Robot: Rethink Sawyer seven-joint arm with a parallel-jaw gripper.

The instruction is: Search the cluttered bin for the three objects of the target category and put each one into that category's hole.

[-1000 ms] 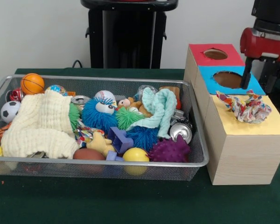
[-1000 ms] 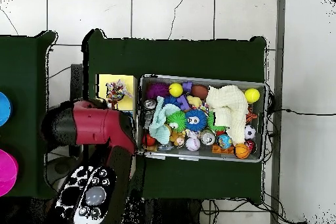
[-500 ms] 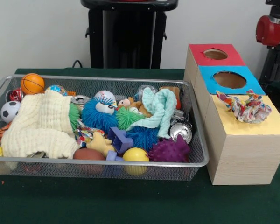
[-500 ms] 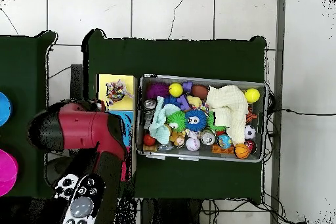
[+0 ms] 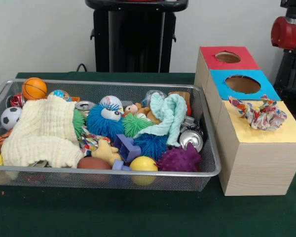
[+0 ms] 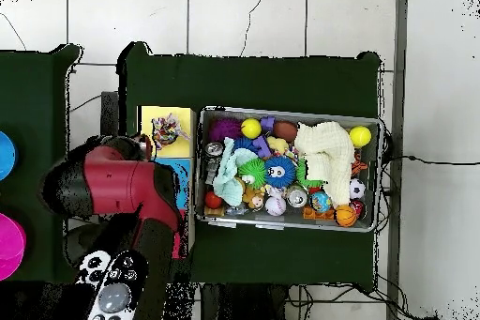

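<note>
I am holding my arm (image 6: 122, 185) out above the row of boxes. My jaws are tucked under its red bulk in the overhead view and are not showing in the front view, I have told them to close, but I cannot tell whether they are carrying anything.

One printed wad (image 5: 260, 112) is sitting on the yellow top (image 5: 286, 132) of the wood-grain box, just beyond where my arm is ending and a little toward the bin side. It is lying crumpled and slightly wider than deep, its long way running across the box. I am not seeing the hole; I judge the wad is resting over it, not dropped through.

The cluttered bin (image 5: 103, 174) is lying further off to that same side, past the boxes. Low in the clutter there, under the blue spiky ball (image 5: 104, 120), a scrap of similar print (image 5: 90, 143) is peeking out. That may be another target, so my coming reach is depending on swinging across toward it.
</note>
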